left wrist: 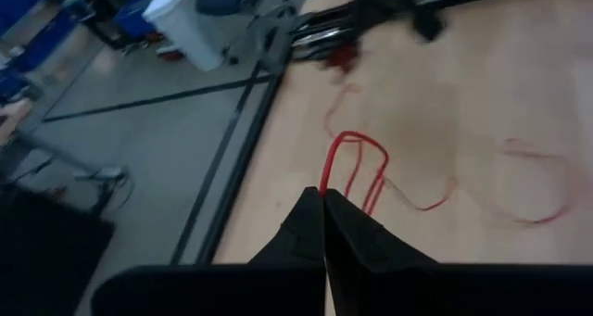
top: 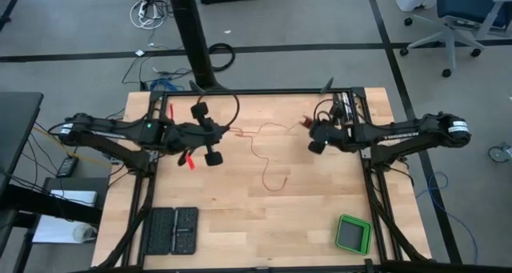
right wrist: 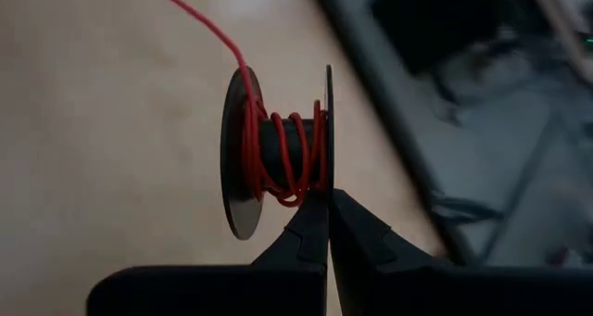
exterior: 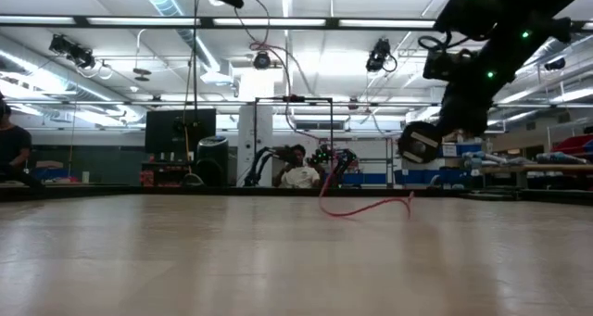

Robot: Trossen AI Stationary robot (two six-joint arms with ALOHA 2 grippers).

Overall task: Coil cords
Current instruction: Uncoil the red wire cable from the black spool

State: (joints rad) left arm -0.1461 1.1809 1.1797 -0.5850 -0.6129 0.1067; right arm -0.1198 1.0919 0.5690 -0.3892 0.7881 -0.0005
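The pale wooden table [top: 320,209] is carrying a long, thin red-orange cord [top: 268,157] that is wandering in loose bends across its middle, between the 2 dark arms. On the right side, the right gripper [right wrist: 327,205] is pinching, with fingers pressed together, the rim of a small dark flanged spool [right wrist: 278,158], which is already holding a few turns of the cord, with 1 strand running off toward the table. On the left side, the left gripper [left wrist: 323,197] is clamping a folded loop of the same cord between fully closed fingers.

The step in hand looks like winding the slack onto the spool. To do it well, the left gripper should be feeding the strand with light, steady tension, square to the spool's axis, so each turn is landing between the 2 flanges. Too much pull could be twisting the spool out of its thin edge grip.
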